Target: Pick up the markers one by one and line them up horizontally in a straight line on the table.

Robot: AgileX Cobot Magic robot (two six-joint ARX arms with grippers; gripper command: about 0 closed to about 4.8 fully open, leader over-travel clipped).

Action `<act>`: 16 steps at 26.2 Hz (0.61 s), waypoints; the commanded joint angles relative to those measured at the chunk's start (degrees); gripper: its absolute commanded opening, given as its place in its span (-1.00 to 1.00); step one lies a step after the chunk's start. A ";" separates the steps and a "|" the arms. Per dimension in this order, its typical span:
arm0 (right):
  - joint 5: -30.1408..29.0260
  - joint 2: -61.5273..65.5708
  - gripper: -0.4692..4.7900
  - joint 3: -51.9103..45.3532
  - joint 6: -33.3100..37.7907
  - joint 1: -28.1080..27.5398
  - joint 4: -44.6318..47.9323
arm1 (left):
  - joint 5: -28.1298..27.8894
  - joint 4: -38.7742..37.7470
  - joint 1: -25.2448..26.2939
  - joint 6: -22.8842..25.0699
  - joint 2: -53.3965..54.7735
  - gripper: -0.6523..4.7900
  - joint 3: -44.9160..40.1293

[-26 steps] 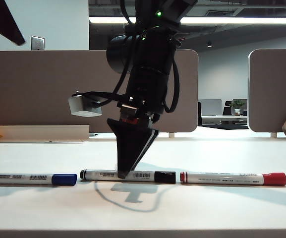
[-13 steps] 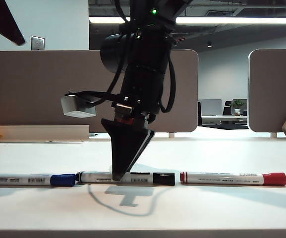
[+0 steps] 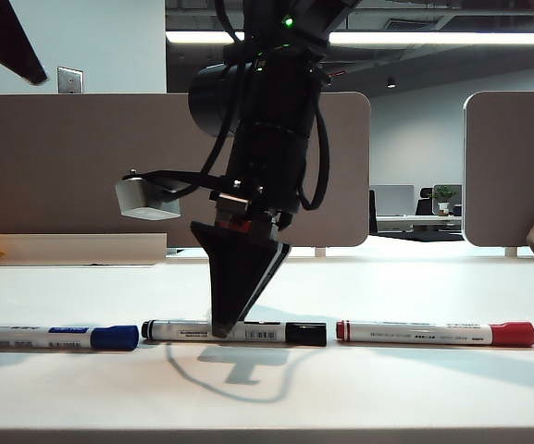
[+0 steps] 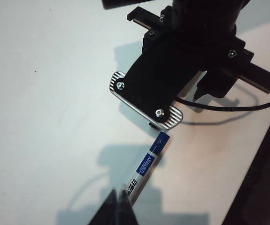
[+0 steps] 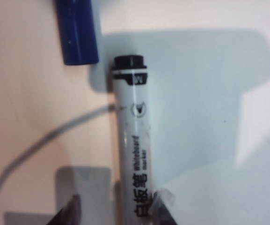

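Three slim white-barrelled markers lie end to end on the plain white counter (image 3: 415, 388): the blue-capped marker (image 3: 54, 338) at nine o'clock, the black-capped marker (image 3: 234, 331) in the middle, the red-capped marker (image 3: 435, 333) at three o'clock. The right claw (image 3: 220, 326) points straight down over the black-capped marker's barrel, its fingers (image 5: 69, 211) spread on either side of it. The left claw (image 4: 118, 208) is closed beside the blue-capped marker's barrel.

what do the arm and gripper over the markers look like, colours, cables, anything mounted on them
The right arm is matte black and cylindrical, with black cables looping down it and a green light near its top. Its right gripper tapers to a black wedge. A small grey camera box sits on a bracket beside the wrist.
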 commanded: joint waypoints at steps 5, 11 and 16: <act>-0.02 -0.31 -0.07 0.11 0.09 -0.04 -0.28 | 0.39 0.33 0.07 -0.15 -0.24 -0.78 0.02; 0.76 -0.31 -0.54 0.11 0.09 -0.13 -0.26 | 0.39 0.33 0.07 -0.15 -0.24 -0.78 0.02; 0.76 -0.31 -0.53 0.09 0.07 -0.13 -0.50 | 0.39 0.35 0.07 -0.15 -0.24 -0.78 0.02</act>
